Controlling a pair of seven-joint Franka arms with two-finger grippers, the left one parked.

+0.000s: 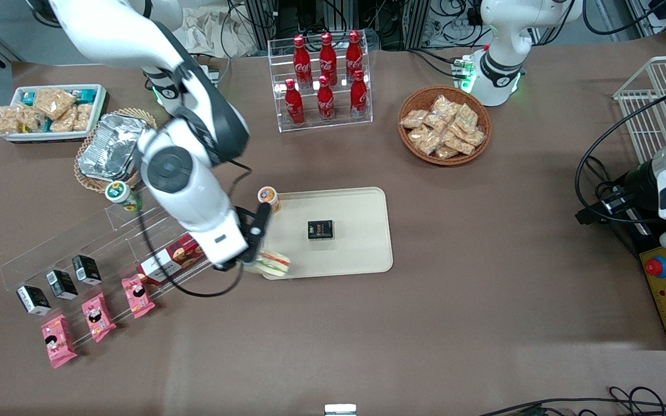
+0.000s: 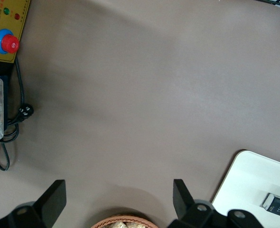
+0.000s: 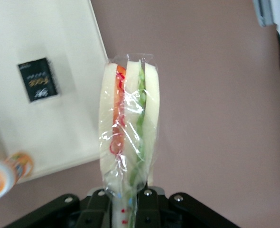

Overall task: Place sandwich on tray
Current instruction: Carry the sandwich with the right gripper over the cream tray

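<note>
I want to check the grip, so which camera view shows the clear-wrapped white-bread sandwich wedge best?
The right wrist view: the clear-wrapped sandwich wedge fills it, its red and green filling plain, pinched at one end by the gripper. The front view shows only part of it, at the corner of the cream-beige rectangular tray. The left wrist view misses it.

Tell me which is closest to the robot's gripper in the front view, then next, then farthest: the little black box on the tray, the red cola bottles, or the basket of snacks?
From the gripper, shut on the sandwich at the tray's corner:
1. Black box, on the tray.
2. Cola bottles, in the clear rack, farther from the camera.
3. Snack basket, toward the parked arm's end.
</note>
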